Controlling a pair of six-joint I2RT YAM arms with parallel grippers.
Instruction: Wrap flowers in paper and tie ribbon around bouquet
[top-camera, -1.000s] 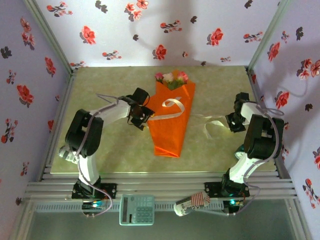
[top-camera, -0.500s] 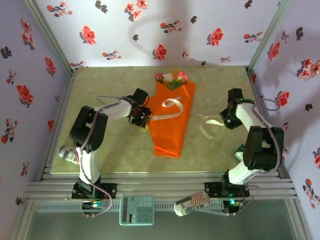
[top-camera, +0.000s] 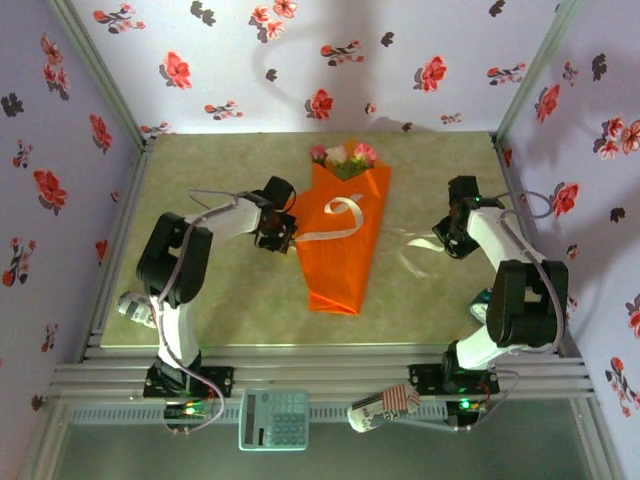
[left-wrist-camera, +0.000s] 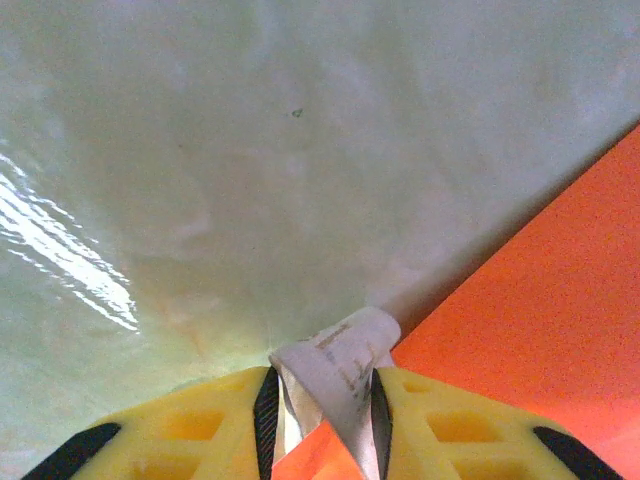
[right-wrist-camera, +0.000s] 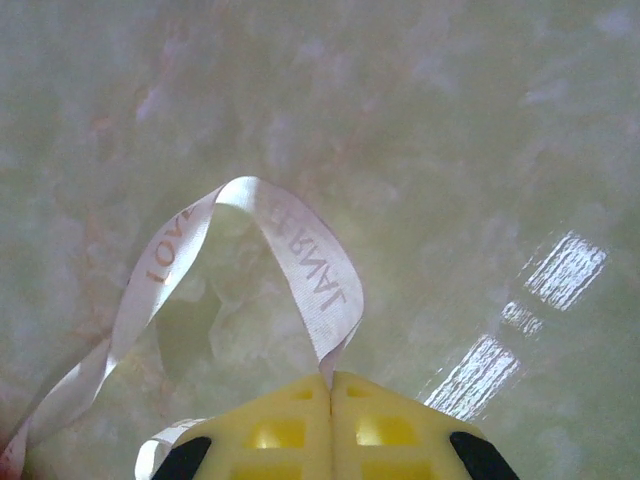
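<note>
The bouquet (top-camera: 338, 245), an orange paper cone, lies mid-table with the pink and cream flowers (top-camera: 343, 155) at its far end. The cream ribbon (top-camera: 338, 230) crosses the cone, curls into a loop and trails right over the table. My left gripper (top-camera: 284, 236) sits at the cone's left edge. In the left wrist view its jaws (left-wrist-camera: 322, 385) are closing around the curled ribbon end (left-wrist-camera: 340, 352) beside the paper (left-wrist-camera: 540, 300). My right gripper (top-camera: 447, 240) is shut on the other ribbon end (right-wrist-camera: 300, 250), which arches up from its fingertips (right-wrist-camera: 331, 378).
A calculator (top-camera: 273, 418) and a striped object (top-camera: 385, 408) lie on the front rail. A small teal thing (top-camera: 482, 300) sits by the right arm's base. Flowered purple walls close in the table (top-camera: 200, 190) on three sides.
The left jaws have narrowed onto the ribbon end at the cone's left edge. The right arm has carried its ribbon end slightly farther back and left.
</note>
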